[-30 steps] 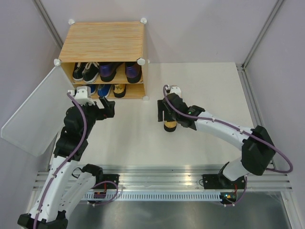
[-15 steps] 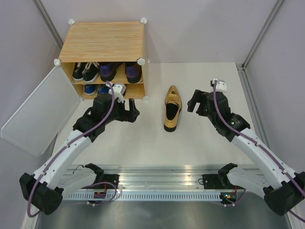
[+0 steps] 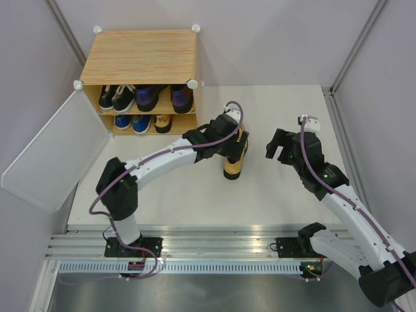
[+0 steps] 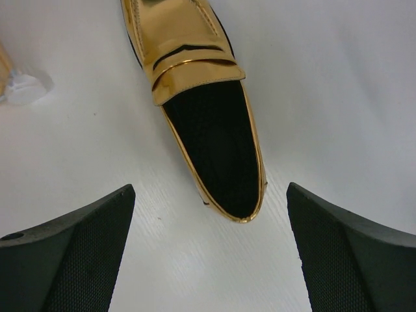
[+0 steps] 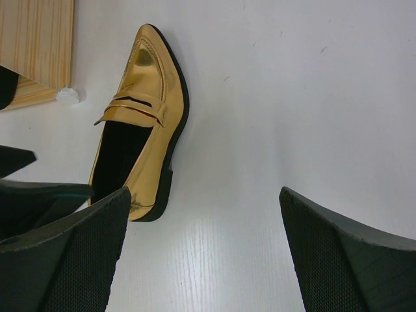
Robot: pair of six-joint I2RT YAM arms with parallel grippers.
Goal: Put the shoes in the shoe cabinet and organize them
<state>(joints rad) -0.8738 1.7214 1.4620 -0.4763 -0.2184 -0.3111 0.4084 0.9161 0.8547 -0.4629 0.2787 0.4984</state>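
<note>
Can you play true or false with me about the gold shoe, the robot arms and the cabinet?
1. The gold shoe lies on the table. True.
2. The left jaws are squeezing the shoe. False: they stand wide open, one on each side of its heel end.
3. The cabinet door is shut. False: it is swung open.
4. The right jaws are open and hold nothing. True.
5. The blue sneakers are on the top shelf. False: they are on the bottom shelf.
</note>
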